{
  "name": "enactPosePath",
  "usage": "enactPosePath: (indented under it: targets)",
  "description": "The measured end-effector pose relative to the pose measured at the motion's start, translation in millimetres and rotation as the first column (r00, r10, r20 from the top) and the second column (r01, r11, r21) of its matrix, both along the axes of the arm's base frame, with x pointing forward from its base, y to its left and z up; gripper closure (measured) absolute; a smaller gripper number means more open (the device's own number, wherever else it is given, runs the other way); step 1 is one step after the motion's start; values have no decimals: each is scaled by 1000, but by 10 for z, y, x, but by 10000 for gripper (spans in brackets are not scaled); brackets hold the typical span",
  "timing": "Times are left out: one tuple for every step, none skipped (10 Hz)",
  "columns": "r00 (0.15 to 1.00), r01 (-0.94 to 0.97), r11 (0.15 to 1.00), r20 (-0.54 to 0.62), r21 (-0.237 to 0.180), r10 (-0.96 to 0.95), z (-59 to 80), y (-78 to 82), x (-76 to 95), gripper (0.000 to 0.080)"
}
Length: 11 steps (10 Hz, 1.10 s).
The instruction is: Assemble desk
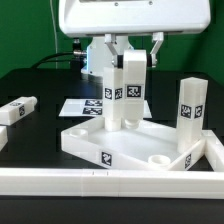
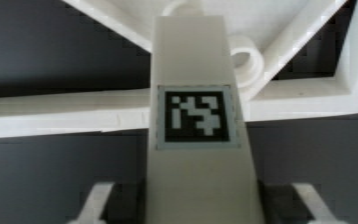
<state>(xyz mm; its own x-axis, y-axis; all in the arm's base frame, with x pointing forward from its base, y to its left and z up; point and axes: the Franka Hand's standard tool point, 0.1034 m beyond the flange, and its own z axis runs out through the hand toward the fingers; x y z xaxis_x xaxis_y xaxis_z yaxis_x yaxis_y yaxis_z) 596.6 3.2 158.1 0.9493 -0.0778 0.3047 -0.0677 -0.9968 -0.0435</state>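
So the claw point(image 1: 133, 52) is clamped on the top end of the held leg point(image 1: 133, 95), which stands upright over the middle of the slab point(image 1: 140, 143). I can't tell whether its foot touches the slab floor or hangs just above it. Two legs are already up at the slab's far corners: the second leg point(image 1: 109, 100) just beside the held one, and the third leg point(image 1: 190, 112) at the corner toward the exterior view's right. A loose leg point(image 1: 18, 110) lies on the table point(image 1: 40, 90) near the edge at the exterior view's left. My guess is this one goes into the open socket point(image 1: 160, 160) by the slab's near corner, close to the border rail point(image 1: 100, 185). The wrist view looks straight down the leg with a finger point(image 2: 98, 200) on each side, and a socket ring point(image 2: 247, 62) peeks out beside the leg's lower end (handy for lining up). Tips: keep the leg dead vertical, centre its foot over the ring before lowering, and go down slowly. I reckon a tilted entry would jam on the rim or nudge the slab. Also mind the second leg when moving off.
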Motion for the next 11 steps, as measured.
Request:
enactPosePath:
  targets:
    - [1000,1,1000,19,-6,0,2,-15,10,511]
    - [1000,0,1000,18,-6,0,-2,-14,6,511]
    - [997,3,1000,80,-22,-1,33,-39,57,511]
    - [987,7,999,160,-41,-1,31,-30,53,511]
    - [983,-6,999,181,-40,13,6,89,44,511]
    - [974,-16,999,224,-45,25,38,172,122,511]
    - [975,-25,999,221,-40,34,27,249,162,511]
    - [972,-38,999,229,-38,46,38,338,234,511]
    - [971,-44,998,234,-39,52,22,374,258,511]
    - [971,-44,998,232,-40,52,14,363,253,511]
    - [972,-44,998,231,-40,52,9,365,252,511]
